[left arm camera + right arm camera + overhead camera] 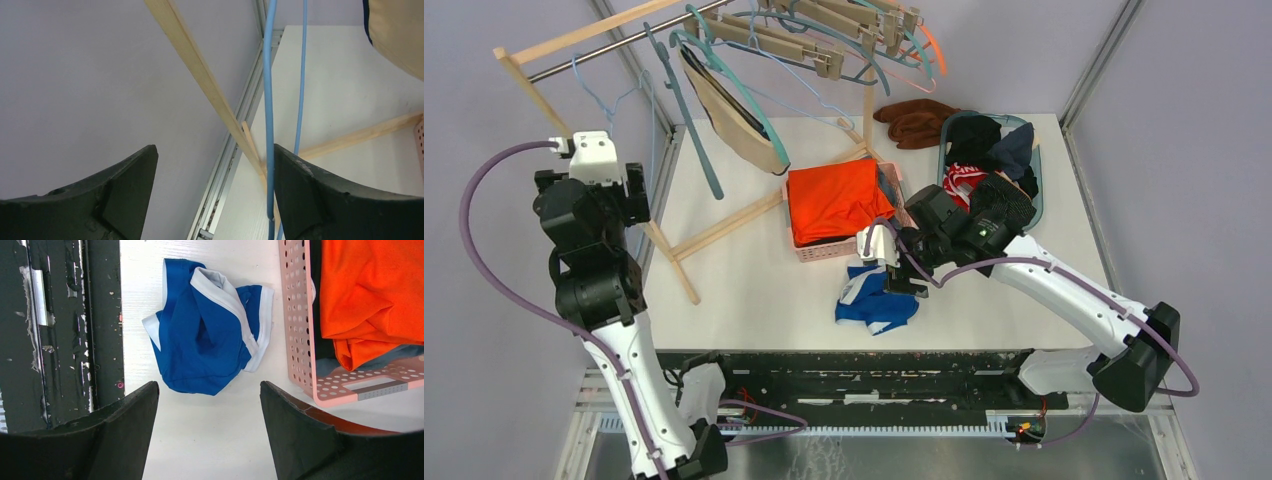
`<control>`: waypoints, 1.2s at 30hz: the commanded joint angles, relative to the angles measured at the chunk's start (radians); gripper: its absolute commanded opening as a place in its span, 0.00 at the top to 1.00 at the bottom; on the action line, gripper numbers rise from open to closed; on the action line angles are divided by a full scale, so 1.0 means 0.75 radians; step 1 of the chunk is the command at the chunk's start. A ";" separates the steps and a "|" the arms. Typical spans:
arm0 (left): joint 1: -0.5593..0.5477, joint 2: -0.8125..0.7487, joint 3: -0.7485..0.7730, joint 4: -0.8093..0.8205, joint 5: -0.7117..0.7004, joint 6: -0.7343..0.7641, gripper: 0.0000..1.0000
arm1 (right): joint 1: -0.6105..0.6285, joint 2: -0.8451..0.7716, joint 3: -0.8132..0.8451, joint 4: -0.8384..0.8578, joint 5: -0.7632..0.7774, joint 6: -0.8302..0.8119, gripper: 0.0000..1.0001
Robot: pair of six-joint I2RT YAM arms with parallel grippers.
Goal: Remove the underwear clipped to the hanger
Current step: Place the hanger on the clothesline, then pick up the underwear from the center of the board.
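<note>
Where the left arm rises beside the wooden rack (pixel 686 242), the left tool (pixel 214 150) stands with its jaws wide apart and grips nothing. A light blue wire hanger (pixel 269 100) runs down between its fingers, close against one of them; contact cannot be confirmed. Further right, the beige underwear (pixel 734 125) hangs on a teal hanger (pixel 762 118) from the rack's rail, above the rear of the desk (pixel 744 290). Near the desk's centre, a pink basket (pixel 829 250) holds an orange garment (pixel 834 198). The royal blue underwear (pixel 876 300), trimmed in white, lies crumpled on the desk just in front of that basket. The right tool (pixel 208 385) hovers directly over it, jaws spread wide, holding nothing. At the right rear, a teal tub (pixel 1037 190) contains dark clothing.
</note>
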 commanded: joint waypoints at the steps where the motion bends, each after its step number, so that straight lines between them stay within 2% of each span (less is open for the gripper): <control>1: 0.007 -0.053 0.141 -0.024 0.110 -0.007 0.10 | 0.009 0.002 0.011 0.011 0.014 -0.011 0.17; 6: 0.007 -0.038 0.257 -0.136 0.303 -0.004 0.08 | 0.010 0.012 0.010 0.014 0.010 -0.004 0.17; 15: 0.008 -0.005 0.453 -0.360 0.783 -0.015 0.09 | 0.012 0.056 0.016 0.010 0.008 0.004 0.17; 20: 0.007 0.021 0.493 -0.402 1.076 -0.049 0.10 | 0.012 0.071 0.017 0.017 0.016 0.015 0.17; 28: 0.007 0.089 0.423 -0.520 1.248 0.068 0.11 | 0.011 0.141 0.021 0.081 0.041 0.117 0.17; 32: 0.008 0.098 0.379 -0.640 1.362 0.214 0.11 | 0.011 0.178 0.027 0.100 0.065 0.147 0.17; 36: 0.007 0.105 0.317 -0.765 1.392 0.364 0.11 | 0.007 0.204 0.025 0.126 0.108 0.193 0.16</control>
